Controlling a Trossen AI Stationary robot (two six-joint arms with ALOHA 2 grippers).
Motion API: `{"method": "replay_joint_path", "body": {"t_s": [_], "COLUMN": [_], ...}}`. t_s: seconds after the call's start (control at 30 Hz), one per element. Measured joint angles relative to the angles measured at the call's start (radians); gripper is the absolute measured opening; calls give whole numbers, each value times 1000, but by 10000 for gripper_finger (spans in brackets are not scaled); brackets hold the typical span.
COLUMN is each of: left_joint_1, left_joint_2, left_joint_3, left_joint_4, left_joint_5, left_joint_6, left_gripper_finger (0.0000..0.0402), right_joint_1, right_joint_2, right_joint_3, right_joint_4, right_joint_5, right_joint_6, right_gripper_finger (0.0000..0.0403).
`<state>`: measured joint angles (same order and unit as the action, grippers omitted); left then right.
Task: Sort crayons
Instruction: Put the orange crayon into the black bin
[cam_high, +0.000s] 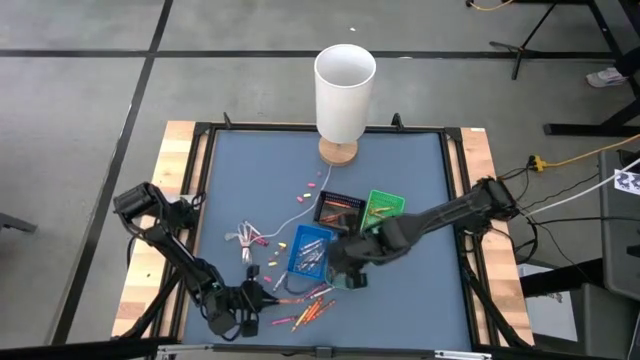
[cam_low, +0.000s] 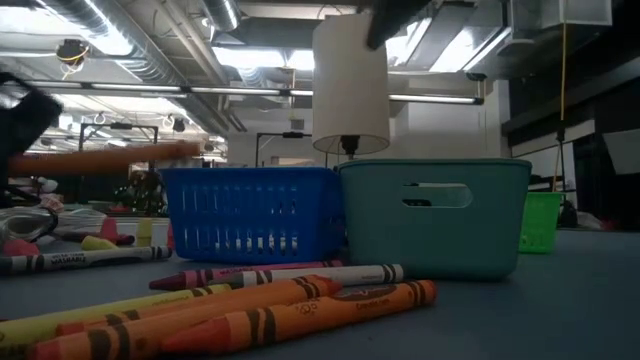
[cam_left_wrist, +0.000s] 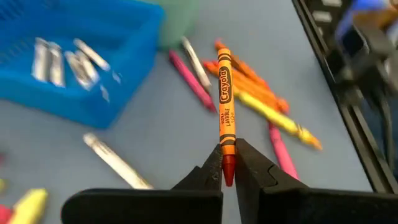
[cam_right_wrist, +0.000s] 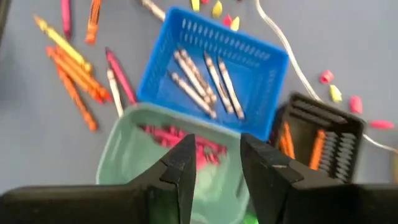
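Note:
My left gripper (cam_left_wrist: 227, 177) is near the table's front edge (cam_high: 258, 296), shut on an orange crayon (cam_left_wrist: 226, 93). That crayon shows as a level orange bar in the low view (cam_low: 110, 158). Loose crayons (cam_high: 312, 306) in orange, yellow, pink and pale grey lie flat on the mat in front of the trays (cam_left_wrist: 264, 102). My right gripper (cam_right_wrist: 217, 163) is open and empty, hovering over the teal tray (cam_right_wrist: 134, 140), which holds pink crayons (cam_right_wrist: 168, 134). The blue tray (cam_high: 308, 250) holds pale grey crayons (cam_right_wrist: 202, 78). The black tray (cam_high: 338, 208) holds orange ones. My left gripper pinches the orange crayon's pointed end (cam_left_wrist: 227, 163) between its two fingertips. The crayon sticks straight out ahead of the fingers, in line with them. It is lifted clear of the mat and about level.
A green tray (cam_high: 383, 206) stands right of the black one. A white lamp (cam_high: 345, 85) on a wooden base stands at the far middle, its white cord (cam_high: 290, 220) running to a bundled end (cam_high: 243, 237). Small pink and yellow bits (cam_high: 310, 186) lie scattered on the mat.

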<state>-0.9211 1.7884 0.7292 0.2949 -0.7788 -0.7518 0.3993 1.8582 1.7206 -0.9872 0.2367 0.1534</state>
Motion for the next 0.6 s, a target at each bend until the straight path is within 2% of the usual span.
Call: {"method": "replay_joint_path", "body": {"t_s": [0.27, 0.6], "left_joint_1": [113, 354], "left_joint_2": [-38, -40], "left_joint_3": [1, 1], "left_joint_4": [65, 303], "left_joint_5": [-101, 10], "left_joint_6": [42, 346], "left_gripper_finger": [2, 2], "right_joint_1": [118, 227], "right_joint_2": [-49, -60], "right_joint_3": [0, -36], "right_joint_4": [-155, -258], "right_joint_5": [159, 253], "right_joint_6": [81, 137], "right_gripper_finger": [124, 124]}}
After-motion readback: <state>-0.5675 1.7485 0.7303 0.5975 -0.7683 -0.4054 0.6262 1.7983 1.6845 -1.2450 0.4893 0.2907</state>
